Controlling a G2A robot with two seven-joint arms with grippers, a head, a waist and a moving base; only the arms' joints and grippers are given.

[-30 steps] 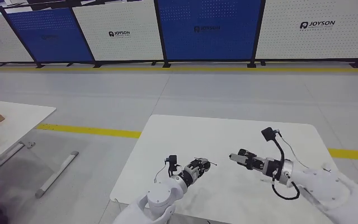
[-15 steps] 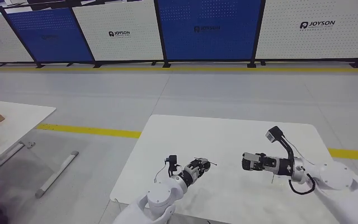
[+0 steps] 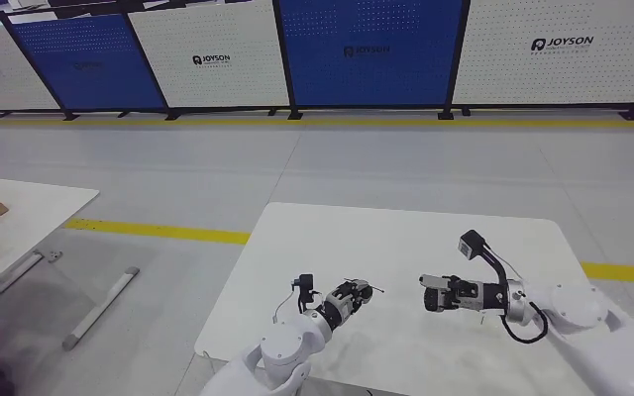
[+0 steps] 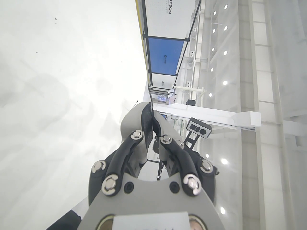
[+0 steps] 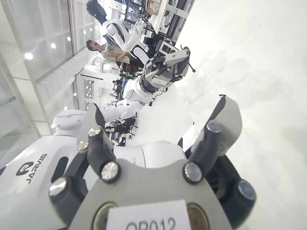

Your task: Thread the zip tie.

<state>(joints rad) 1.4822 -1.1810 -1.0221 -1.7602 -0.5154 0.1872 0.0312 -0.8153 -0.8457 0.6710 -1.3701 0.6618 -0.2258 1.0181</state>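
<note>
Your left pincer (image 4: 151,114) is clamped shut, its dark ribbed pads (image 4: 146,123) pressed together on a thin black plastic zip tie (image 5: 191,67), so the tie is held in the air in that grip and is not lying on the surface. In the right wrist view you can see the strap crossing the tip of that pincer, with a short length poking out past the fingers. From the top view it reads as a hairline (image 3: 369,287) pointing toward your other arm. Your right pincer (image 5: 160,113) is wide open, its two grey fingers (image 5: 226,113) spread far apart. From above, it (image 3: 426,294) faces the left pincer across a gap and is apart from the zip tie. You have both arms over the near half of the white rectangular worktop (image 3: 396,233), left pincer toward the near-left, right pincer toward the near-right. Beyond the worktop lies grey floor crossed by a yellow painted line (image 3: 158,231). The corner of another white table (image 3: 40,203) sits at the far left, and a row of blue and white perforated panels (image 3: 367,49) stands along the back.
</note>
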